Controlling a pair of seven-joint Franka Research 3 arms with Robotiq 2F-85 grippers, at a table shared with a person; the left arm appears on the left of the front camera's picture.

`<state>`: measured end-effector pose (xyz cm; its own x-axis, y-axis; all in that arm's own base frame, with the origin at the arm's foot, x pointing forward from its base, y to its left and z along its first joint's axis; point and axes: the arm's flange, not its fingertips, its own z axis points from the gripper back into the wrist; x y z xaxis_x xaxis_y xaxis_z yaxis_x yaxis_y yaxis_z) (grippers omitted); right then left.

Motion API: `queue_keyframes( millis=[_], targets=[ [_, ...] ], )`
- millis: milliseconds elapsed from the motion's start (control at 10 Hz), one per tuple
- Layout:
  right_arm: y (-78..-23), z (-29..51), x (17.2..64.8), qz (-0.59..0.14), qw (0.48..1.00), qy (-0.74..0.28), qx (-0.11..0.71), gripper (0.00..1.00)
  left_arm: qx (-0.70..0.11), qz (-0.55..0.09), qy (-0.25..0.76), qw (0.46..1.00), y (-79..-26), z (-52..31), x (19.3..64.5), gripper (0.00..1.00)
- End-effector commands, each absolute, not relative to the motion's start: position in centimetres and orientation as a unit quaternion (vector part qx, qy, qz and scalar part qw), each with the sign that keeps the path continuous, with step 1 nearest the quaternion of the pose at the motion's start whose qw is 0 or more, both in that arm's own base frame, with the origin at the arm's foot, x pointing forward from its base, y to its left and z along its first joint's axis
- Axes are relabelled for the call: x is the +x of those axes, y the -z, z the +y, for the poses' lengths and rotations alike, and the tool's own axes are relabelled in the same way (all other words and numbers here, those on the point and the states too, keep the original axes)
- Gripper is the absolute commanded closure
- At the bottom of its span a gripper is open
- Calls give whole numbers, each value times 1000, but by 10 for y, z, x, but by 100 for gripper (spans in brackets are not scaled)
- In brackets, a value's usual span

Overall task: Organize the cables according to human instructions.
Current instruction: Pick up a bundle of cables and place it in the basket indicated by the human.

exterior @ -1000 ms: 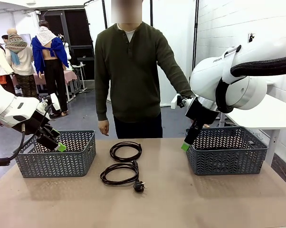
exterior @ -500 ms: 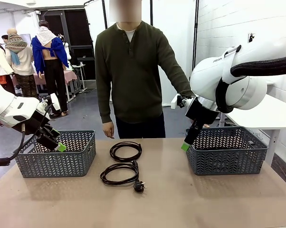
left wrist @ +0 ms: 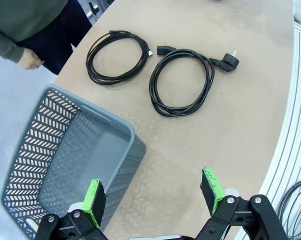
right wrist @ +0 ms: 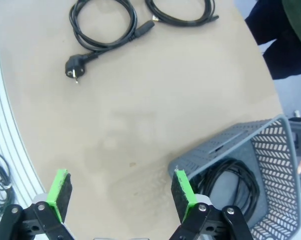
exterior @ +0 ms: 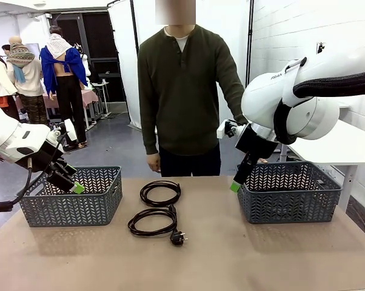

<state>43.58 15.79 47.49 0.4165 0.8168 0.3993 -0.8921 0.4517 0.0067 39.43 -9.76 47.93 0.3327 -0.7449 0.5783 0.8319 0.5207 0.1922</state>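
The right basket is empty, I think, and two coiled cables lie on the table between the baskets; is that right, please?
Not quite: the right basket holds a coiled cable, as the right wrist view shows. Two coiled cables do lie on the table between it and the left basket.

1. L arm (exterior: 16,142) is seen coming in from pic left, held low, wrist angled down twd centre.
2. L gripper (left wrist: 153,196) is held w/ jaws spread wide; green pads (left wrist: 94,199) are set well apart.
3. R arm (exterior: 304,100) is raised, elbow bent, wrist tilted down & inward.
4. R gripper (right wrist: 121,192) is likewise held w/ jaws fully spread, fingers pointed downward.
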Motion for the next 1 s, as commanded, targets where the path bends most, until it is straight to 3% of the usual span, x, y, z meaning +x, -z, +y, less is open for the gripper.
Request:
queue_keyframes(
  millis=[0,500,900],
  targets=[
    [-479,188,446,-158,859,-472,118,0,-75,-315,483,814,-476,-95,392,0],
    [-468,259,466,-102,919,-364,109,0,-75,-315,483,814,-476,-95,392,0],
    [-459,294,478,-63,932,-345,92,0,-75,-315,483,814,-476,-95,392,0]
  ],
)
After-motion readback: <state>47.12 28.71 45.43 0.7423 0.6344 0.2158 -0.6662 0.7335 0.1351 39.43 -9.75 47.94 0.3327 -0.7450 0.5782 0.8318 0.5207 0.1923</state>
